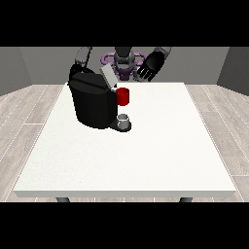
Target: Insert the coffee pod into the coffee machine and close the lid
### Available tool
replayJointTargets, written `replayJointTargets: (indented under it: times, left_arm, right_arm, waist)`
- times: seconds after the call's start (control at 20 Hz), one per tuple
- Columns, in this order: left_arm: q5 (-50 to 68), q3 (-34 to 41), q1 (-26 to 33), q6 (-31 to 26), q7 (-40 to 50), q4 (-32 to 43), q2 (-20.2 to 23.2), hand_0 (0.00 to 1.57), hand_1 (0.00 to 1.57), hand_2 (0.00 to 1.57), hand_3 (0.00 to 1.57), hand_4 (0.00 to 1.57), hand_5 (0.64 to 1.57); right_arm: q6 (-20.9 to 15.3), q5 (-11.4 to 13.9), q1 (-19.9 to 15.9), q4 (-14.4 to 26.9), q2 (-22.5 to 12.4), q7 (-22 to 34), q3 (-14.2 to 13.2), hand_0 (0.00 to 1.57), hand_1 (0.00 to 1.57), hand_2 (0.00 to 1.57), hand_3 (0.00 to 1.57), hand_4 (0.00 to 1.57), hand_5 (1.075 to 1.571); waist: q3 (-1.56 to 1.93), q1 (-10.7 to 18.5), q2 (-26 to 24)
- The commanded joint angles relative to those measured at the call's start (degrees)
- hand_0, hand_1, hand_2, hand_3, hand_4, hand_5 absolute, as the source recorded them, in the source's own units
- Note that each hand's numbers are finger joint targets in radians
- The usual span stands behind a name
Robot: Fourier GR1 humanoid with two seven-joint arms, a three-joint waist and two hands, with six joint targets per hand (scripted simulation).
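Observation:
The black coffee machine point(93, 102) stands on the white table point(126, 160), left of the middle and towards the far edge. Its grey lid point(108, 76) is tilted up and open. A red thing at the machine point(123, 96) sits at its front, just under the lid. Below that, a small grey thing point(124, 120) rests on the machine's base; I cannot tell whether it is the pod. The hand at the view's right point(150, 67) hangs open above the table's far edge, right of the lid and holding nothing. The hand at the view's left point(76, 68) is mostly hidden behind the machine's top.
The robot's torso point(124, 61) stands behind the table's far edge. Wooden floor surrounds the table on all sides. The table's bare white surface stretches from the machine to the near edge and to the right.

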Motion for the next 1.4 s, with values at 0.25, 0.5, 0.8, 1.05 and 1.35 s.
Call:
replayJointTargets:
  times: [0.25,0.5,0.8,1.05,1.35]
  left_arm:
    - [2.48,6.11,-14.12,-3.24,6.37,1.99,4.21,1.26,1.26,1.29,1.27,0.49,1.571]
    - [0.37,4.91,-13.53,-0.46,4.5,2.97,4.67,1.23,1.23,1.28,1.25,0.48,1.571]
    - [1.53,6.37,-19.76,-2.9,5.32,4.05,5.96,1.29,1.29,1.32,1.26,0.48,1.571]
    - [0.44,5.69,-18.58,-0.31,5.04,5.45,4.38,1.19,1.19,1.27,1.23,0.47,1.571]
    - [0.44,6.07,-17.03,-1.86,2.91,8.37,6.13,1.26,1.26,1.29,1.23,0.43,1.571]
  right_arm:
    - [2.36,-1.66,-6.04,-1.34,-3.42,-1.05,-2.44,0.0,0.0,0.0,0.0,0.0,1.571]
    - [0.05,-1.16,-6.83,-3.15,-0.99,1.19,-1.58,0.0,0.0,0.0,0.0,0.0,1.571]
    - [0.22,-1.65,-10.7,-1.19,-2.6,-0.39,-3.46,0.0,0.0,0.0,0.0,0.12,1.571]
    - [-0.42,-1.43,-10.66,-2.18,-1.55,0.71,-2.8,0.0,0.0,0.0,0.0,0.0,1.571]
    - [-1.24,0.17,-8.09,-4.84,0.38,3.4,0.04,0.0,0.0,0.0,0.0,0.03,1.571]
  waist:
    - [0.01,-5.23,6.69]
    - [-0.01,-5.42,8.88]
    - [0.02,-5.85,13.12]
    - [0.01,-6.78,13.62]
    - [-0.02,-7.43,11.13]
